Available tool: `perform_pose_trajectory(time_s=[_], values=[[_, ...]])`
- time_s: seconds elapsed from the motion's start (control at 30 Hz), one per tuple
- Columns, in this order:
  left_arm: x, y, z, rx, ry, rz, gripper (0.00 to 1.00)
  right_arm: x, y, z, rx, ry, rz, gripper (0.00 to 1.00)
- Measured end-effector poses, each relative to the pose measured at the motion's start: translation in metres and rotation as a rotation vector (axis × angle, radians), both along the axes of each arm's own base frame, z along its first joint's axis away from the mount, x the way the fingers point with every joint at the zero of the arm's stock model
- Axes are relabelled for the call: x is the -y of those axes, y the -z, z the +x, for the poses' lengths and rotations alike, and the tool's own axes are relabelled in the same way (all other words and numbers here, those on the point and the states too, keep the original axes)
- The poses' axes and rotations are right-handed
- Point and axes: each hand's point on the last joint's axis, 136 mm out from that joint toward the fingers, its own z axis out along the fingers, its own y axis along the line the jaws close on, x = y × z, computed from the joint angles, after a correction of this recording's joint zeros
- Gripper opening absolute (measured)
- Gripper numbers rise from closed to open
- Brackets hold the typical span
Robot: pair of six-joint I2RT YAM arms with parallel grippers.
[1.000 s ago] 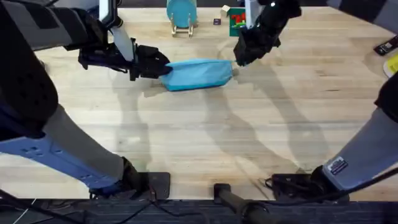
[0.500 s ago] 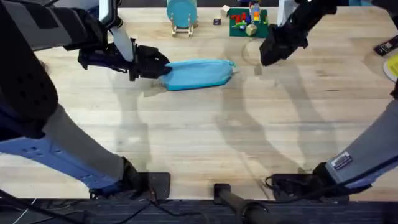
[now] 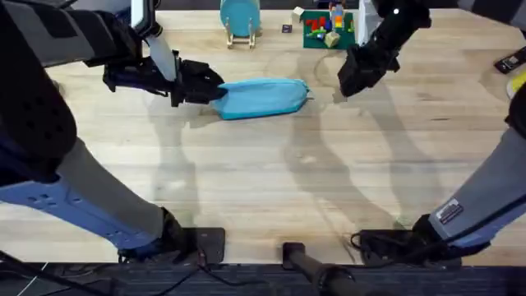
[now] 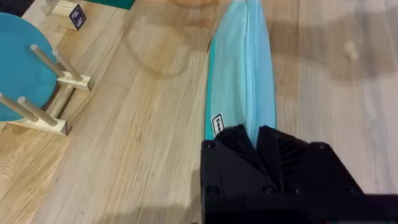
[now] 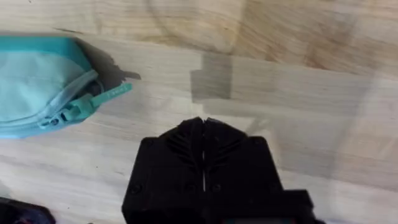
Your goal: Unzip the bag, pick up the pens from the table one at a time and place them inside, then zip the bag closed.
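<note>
One small white tag with unreadable dark print sits on the light blue bag (image 4: 241,74), which lies lengthwise on the wooden counter (image 3: 271,189), its zipper pull (image 5: 93,102) at the closed end. Left fingers (image 4: 256,140) pinch the bag's end; right fingers (image 5: 204,134) are pressed together, empty, nearby.
</note>
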Motion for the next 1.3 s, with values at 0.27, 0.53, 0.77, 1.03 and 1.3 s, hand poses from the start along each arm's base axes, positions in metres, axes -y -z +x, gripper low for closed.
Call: perform_pose_trajectory(time_s=[0.27, 0.53, 0.77, 1.03, 1.3], values=[[0.0, 0.0, 0.0, 0.0, 0.0, 0.001, 0.042, 0.0, -0.001, -0.002, -0.006, 0.0, -0.001, 0.032], [0.0, 0.0, 0.0, 0.0, 0.0, 0.001, 0.042, 0.0, -0.031, -0.001, 0.074, 0.0, 0.013, 0.032], [0.0, 0.0, 0.0, -0.001, 0.0, 0.001, 0.042, -0.002, -0.084, -0.009, 0.203, -0.034, 0.03, 0.033], [0.0, 0.0, -0.002, -0.01, 0.0, 0.0, 0.042, -0.026, -0.152, -0.034, 0.406, -0.164, 0.048, 0.044], [0.0, 0.0, -0.002, -0.016, 0.0, -0.001, 0.042, -0.047, -0.198, -0.08, 0.511, -0.26, 0.074, 0.117]])
